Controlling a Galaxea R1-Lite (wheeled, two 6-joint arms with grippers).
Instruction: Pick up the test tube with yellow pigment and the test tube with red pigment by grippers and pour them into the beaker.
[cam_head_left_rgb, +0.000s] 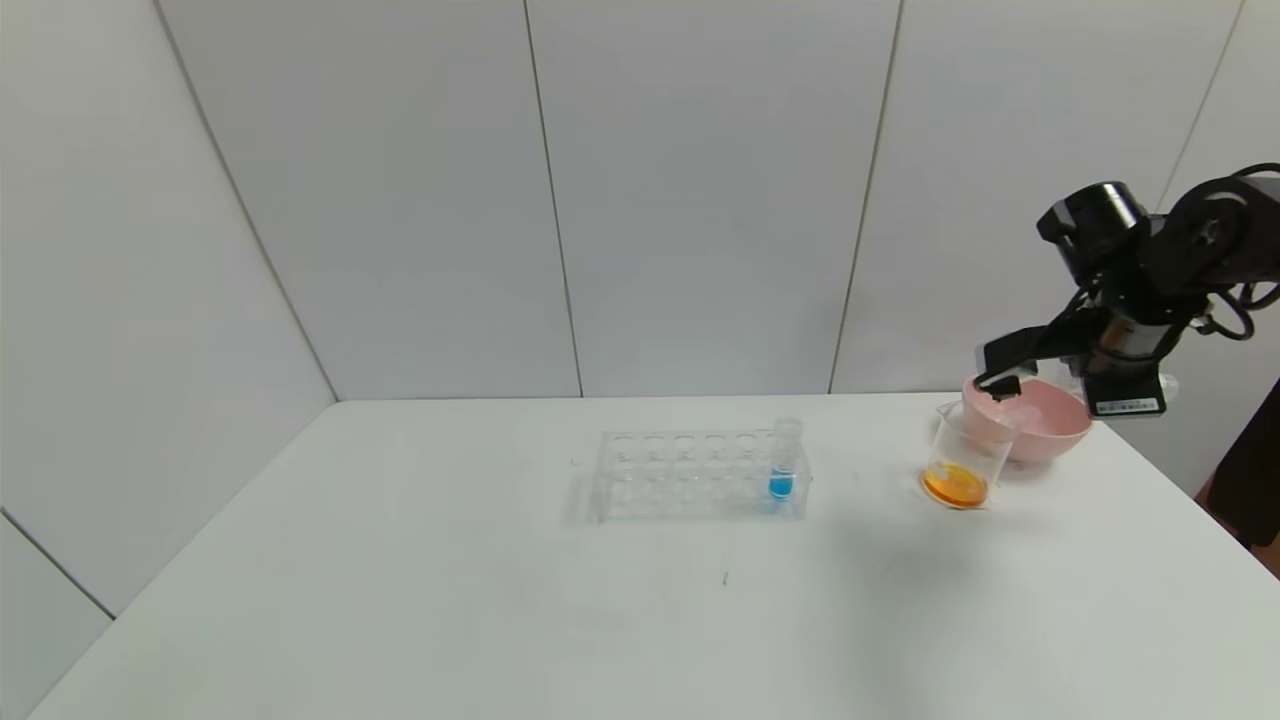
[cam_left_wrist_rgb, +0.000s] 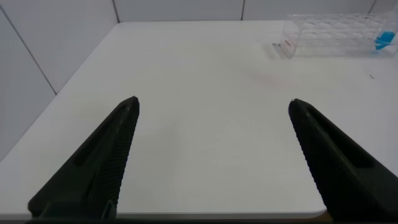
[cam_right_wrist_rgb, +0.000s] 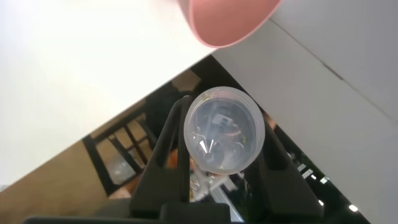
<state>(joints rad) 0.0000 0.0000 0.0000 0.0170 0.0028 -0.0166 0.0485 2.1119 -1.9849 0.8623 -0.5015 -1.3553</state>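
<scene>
My right gripper (cam_head_left_rgb: 1003, 385) hangs over the right side of the pink bowl, just above and behind the beaker (cam_head_left_rgb: 965, 452). It is shut on a clear test tube (cam_right_wrist_rgb: 224, 130) that shows no coloured liquid inside. I cannot tell which of the two tubes it is. The beaker holds orange-yellow liquid at its bottom. No tube with yellow or red liquid shows anywhere. My left gripper (cam_left_wrist_rgb: 214, 106) is open and empty above the table's near left part; it is out of the head view.
A clear tube rack (cam_head_left_rgb: 690, 475) stands mid-table with one blue-liquid tube (cam_head_left_rgb: 783, 460) at its right end; both show in the left wrist view, the rack (cam_left_wrist_rgb: 336, 31) and the tube (cam_left_wrist_rgb: 384, 40). The pink bowl (cam_head_left_rgb: 1050, 430) sits behind the beaker near the table's right edge.
</scene>
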